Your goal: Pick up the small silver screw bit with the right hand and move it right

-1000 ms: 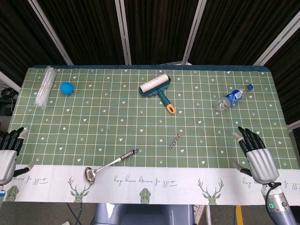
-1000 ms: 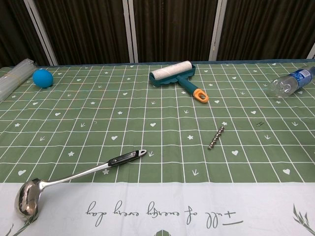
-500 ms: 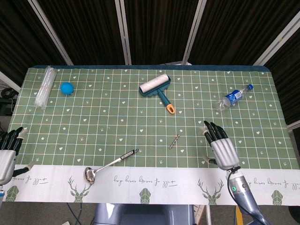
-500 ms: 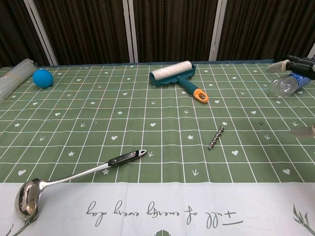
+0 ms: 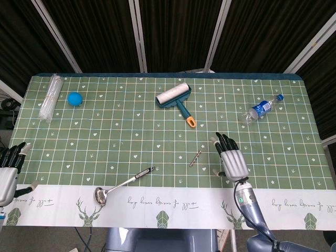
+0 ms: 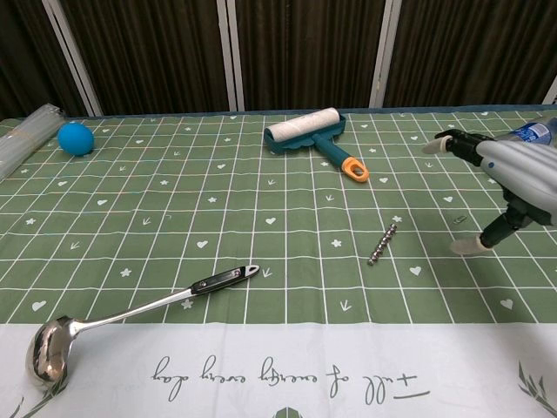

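The small silver screw bit (image 5: 196, 158) (image 6: 382, 243) lies on the green checked tablecloth, near the middle front. My right hand (image 5: 230, 158) (image 6: 503, 183) hovers just to the right of it, fingers spread and holding nothing, with a gap between hand and bit. My left hand (image 5: 9, 169) rests at the table's front left edge in the head view, fingers apart and empty; the chest view does not show it.
A steel ladle (image 5: 122, 185) (image 6: 130, 313) lies front left. A lint roller (image 5: 176, 98) (image 6: 314, 135) sits behind the bit. A water bottle (image 5: 261, 109) (image 6: 520, 139) lies far right, a blue ball (image 5: 75, 98) (image 6: 76, 138) and a clear plastic roll (image 5: 51, 97) far left.
My right hand has swept leftward from the table's right front edge to just beside the screw bit. The bit and my left hand have stayed put.
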Action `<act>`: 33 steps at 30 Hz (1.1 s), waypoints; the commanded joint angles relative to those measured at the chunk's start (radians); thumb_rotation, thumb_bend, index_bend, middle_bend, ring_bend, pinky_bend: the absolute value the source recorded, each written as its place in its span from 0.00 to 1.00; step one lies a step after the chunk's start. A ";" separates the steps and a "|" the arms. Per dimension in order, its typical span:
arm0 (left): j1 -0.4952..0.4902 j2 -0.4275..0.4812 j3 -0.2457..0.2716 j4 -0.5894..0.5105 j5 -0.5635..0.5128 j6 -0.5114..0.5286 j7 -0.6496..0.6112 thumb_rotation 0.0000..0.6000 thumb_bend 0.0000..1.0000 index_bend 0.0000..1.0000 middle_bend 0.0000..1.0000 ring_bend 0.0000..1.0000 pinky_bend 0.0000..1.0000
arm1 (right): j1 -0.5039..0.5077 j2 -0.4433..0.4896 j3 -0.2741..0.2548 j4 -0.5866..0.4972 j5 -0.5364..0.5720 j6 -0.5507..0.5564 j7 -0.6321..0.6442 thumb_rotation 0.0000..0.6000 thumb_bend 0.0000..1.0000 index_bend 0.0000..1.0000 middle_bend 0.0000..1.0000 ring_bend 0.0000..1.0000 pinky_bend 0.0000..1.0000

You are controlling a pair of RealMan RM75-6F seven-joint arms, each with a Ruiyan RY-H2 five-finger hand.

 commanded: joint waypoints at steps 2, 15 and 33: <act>0.000 0.002 -0.001 -0.003 -0.006 -0.005 -0.003 1.00 0.14 0.00 0.00 0.00 0.00 | 0.027 -0.045 0.008 0.038 0.022 -0.017 -0.013 1.00 0.02 0.09 0.00 0.00 0.13; -0.005 0.011 -0.006 -0.009 -0.025 -0.021 -0.024 1.00 0.15 0.00 0.00 0.00 0.00 | 0.080 -0.135 0.019 0.140 0.074 -0.057 -0.010 1.00 0.04 0.09 0.00 0.00 0.13; -0.007 0.017 -0.010 -0.011 -0.033 -0.028 -0.046 1.00 0.15 0.00 0.00 0.00 0.00 | 0.129 -0.231 0.041 0.248 0.127 -0.083 -0.001 1.00 0.08 0.09 0.00 0.00 0.13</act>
